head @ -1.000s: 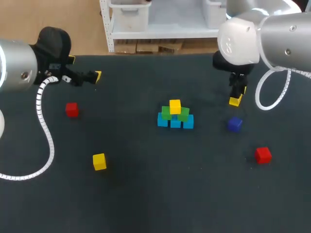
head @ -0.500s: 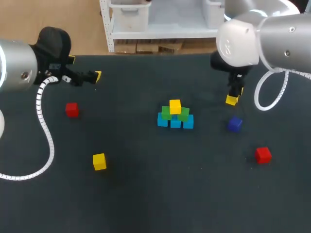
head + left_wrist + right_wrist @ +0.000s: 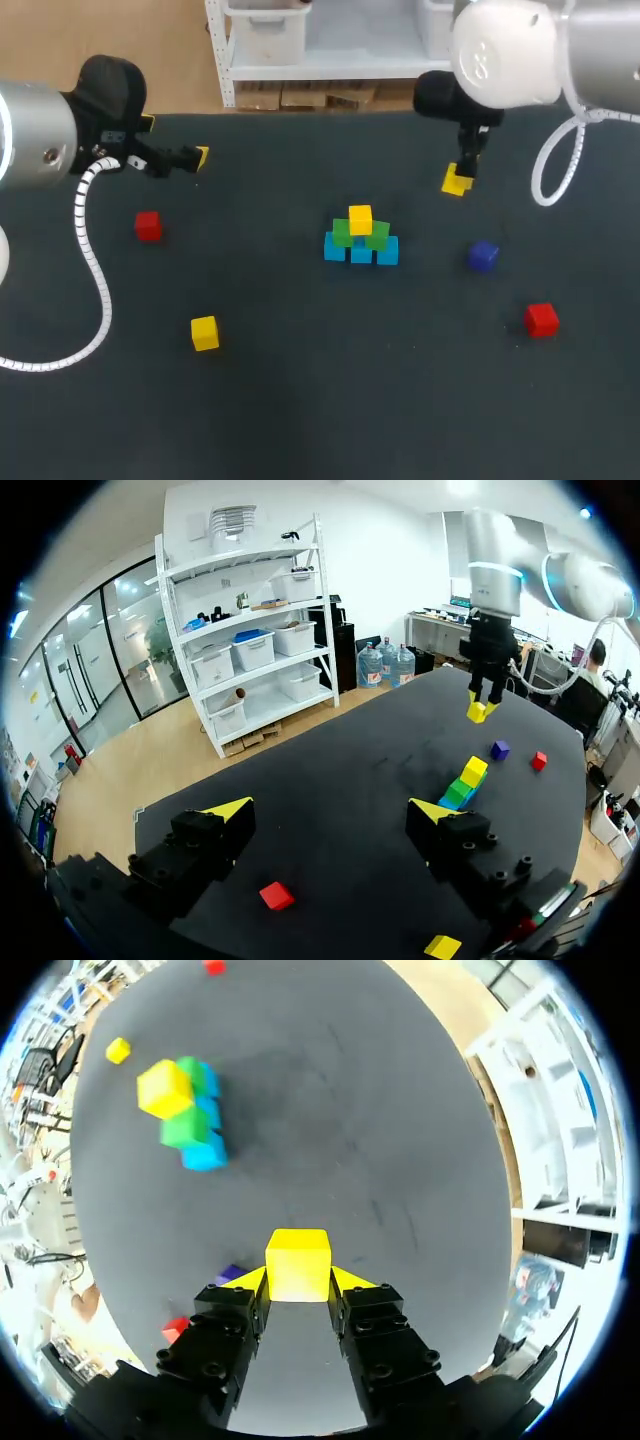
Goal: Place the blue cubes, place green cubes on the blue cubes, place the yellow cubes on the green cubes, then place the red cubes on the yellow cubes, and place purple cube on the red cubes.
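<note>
A stack stands mid-table: three blue cubes (image 3: pixel 361 250) in a row, two green cubes (image 3: pixel 360 234) on them, one yellow cube (image 3: pixel 360 219) on top. My right gripper (image 3: pixel 460 180) hangs above the table, right of and behind the stack, shut on a yellow cube (image 3: pixel 298 1264). My left gripper (image 3: pixel 330 815) stands open and empty at the far left, above the table. Loose cubes lie on the mat: a yellow one (image 3: pixel 204 332) at front left, a red one (image 3: pixel 148 225) at left, a red one (image 3: pixel 541 319) at right, a purple one (image 3: pixel 483 255) right of the stack.
The dark mat (image 3: pixel 320 400) covers the table. A white cable (image 3: pixel 90 260) loops down from my left arm along the left side.
My right gripper closed on the yellow cube, lifted it off the mat and carried it up and to the left. The left arm has not moved.
</note>
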Motion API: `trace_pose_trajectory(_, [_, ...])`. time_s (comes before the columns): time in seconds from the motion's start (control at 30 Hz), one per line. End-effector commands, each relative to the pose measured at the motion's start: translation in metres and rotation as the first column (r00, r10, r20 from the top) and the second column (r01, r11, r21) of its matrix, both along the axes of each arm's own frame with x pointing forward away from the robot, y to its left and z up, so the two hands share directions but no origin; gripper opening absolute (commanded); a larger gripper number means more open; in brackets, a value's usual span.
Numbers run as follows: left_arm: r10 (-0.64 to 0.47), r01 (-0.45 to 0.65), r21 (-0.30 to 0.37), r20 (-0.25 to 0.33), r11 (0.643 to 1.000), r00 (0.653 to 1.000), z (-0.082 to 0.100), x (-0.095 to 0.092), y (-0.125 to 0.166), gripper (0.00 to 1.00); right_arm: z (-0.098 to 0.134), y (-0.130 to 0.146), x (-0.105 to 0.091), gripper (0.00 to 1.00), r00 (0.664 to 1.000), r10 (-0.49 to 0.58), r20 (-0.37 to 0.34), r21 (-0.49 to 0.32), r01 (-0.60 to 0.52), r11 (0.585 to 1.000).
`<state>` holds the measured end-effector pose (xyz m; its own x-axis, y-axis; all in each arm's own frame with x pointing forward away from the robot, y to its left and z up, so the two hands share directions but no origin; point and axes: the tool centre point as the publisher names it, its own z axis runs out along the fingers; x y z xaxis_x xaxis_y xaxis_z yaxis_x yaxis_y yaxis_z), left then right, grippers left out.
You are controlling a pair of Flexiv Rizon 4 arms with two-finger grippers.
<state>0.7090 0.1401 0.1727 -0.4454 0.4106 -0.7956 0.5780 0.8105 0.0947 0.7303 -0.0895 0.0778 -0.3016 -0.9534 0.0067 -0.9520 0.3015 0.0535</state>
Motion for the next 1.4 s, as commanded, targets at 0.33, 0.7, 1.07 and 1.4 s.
trace_pose_trajectory(0.33, [-0.006, 0.006, -0.004, 0.000, 1.000, 1.000, 0.000, 0.000, 0.002, 1.00, 0.012, 0.047, -0.059, 0.00, 0.995, 0.061, 0.083, 0.035, -0.064, 0.997])
trace_pose_trajectory(0.7, [-0.006, 0.006, -0.004, 0.000, 1.000, 1.000, 0.000, 0.000, 0.002, 1.00, 0.010, 0.075, -0.069, 0.00, 0.984, 0.162, 0.078, 0.001, -0.162, 0.987])
trace_pose_trajectory(1.07, [-0.006, 0.006, -0.004, 0.000, 1.000, 1.000, 0.000, 0.000, 0.002, 1.00, 0.011, 0.089, -0.054, 0.00, 0.966, 0.249, 0.071, -0.054, -0.246, 0.968])
trace_pose_trajectory(1.4, [-0.006, 0.006, -0.004, 0.000, 1.000, 1.000, 0.000, 0.000, 0.002, 1.00, 0.001, 0.099, -0.046, 0.00, 0.959, 0.281, 0.043, -0.073, -0.278, 0.958])
